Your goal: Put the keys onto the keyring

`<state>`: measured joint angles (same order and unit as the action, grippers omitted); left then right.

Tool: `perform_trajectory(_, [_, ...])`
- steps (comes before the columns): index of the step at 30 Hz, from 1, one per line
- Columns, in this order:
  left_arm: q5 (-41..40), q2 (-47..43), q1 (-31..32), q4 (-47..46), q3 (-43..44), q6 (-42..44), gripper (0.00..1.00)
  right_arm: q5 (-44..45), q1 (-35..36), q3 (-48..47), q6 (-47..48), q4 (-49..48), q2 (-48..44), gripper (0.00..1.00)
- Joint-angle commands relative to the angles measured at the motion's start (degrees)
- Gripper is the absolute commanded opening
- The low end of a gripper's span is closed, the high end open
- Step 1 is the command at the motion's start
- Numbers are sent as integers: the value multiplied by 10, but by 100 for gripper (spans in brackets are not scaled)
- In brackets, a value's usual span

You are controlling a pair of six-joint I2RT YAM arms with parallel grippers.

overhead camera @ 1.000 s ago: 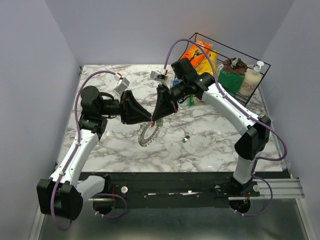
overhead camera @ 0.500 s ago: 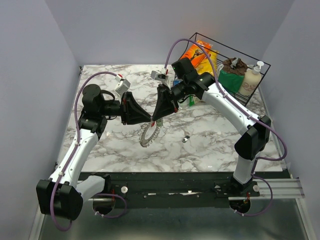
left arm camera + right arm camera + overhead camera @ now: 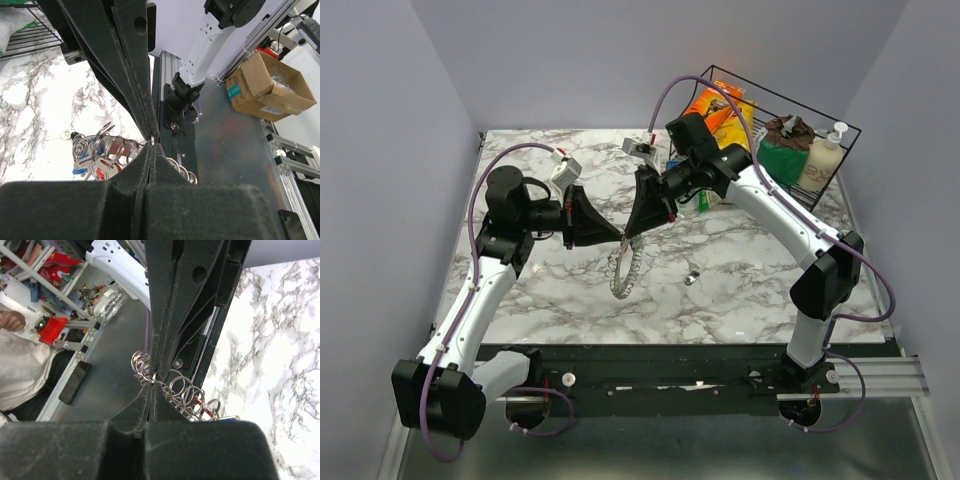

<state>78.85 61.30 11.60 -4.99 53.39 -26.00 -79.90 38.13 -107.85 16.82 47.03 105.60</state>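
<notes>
Comparing the overhead view with a second ago: the left gripper point(image 3: 618, 237) has gone from part-open to fully closed. The keyring point(image 3: 622, 270), which then hung tilted as a wider loop, now hangs straighter as a narrower loop. Both arms reach inward over the marble table point(image 3: 750, 295) with forearms angled down, and the right gripper point(image 3: 629, 237) meets the left tip to tip. The ring hangs at 6 o'clock from that junction. One loose key point(image 3: 691, 277) lies on the marble at 3 o'clock from the ring, apart from it.

Left wrist view: the jaws are pressed together on the ring's wire, and the keys point(image 3: 92, 157) bunch at 9 o'clock of the tips.

Right wrist view: the jaws are likewise closed on the wire, with strung keys at 4 o'clock of the tips.
</notes>
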Motion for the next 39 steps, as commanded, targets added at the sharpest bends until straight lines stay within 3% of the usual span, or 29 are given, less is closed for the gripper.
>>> perform_trajectory(1, [-25, 1, 6, 14, 15, 3, 0, 41, -2, 4, -93, -101, -37, 5])
perform_trajectory(5, [-48, -3, 7, -31, 6, -25, 0, 106, -2, 46, -166, -181, -62, 18])
perform_trajectory(8, [-62, -4, 7, -97, -9, -71, 0, 149, -2, 76, -209, -228, -86, 36])
perform_trajectory(9, [-66, -3, 7, -111, -13, -81, 0, 158, -2, 84, -215, -238, -92, 52])
perform_trajectory(12, [-83, -6, 7, -138, -21, -98, 0, 203, -2, 135, -236, -280, -133, 80])
perform_trajectory(15, [-98, -10, 7, -152, -27, -105, 0, 234, -2, 242, -308, -413, -196, 93])
perform_trajectory(16, [-103, -13, 7, -158, -33, -108, 0, 249, -5, 267, -327, -491, -210, 94])
perform_trajectory(19, [-114, -17, 7, -207, -49, -143, 0, 267, -13, 353, -380, -599, -260, 94])
perform_trajectory(26, [-125, -10, 7, -455, -100, -301, 0, 266, -17, 480, -518, -855, -302, 92])
perform_trajectory(32, [-100, 10, 7, -556, -110, -373, 0, 271, -18, 476, -544, -870, -292, 84])
perform_trajectory(39, [-81, 12, 8, -557, -105, -382, 0, 280, -17, 454, -508, -807, -287, 72])
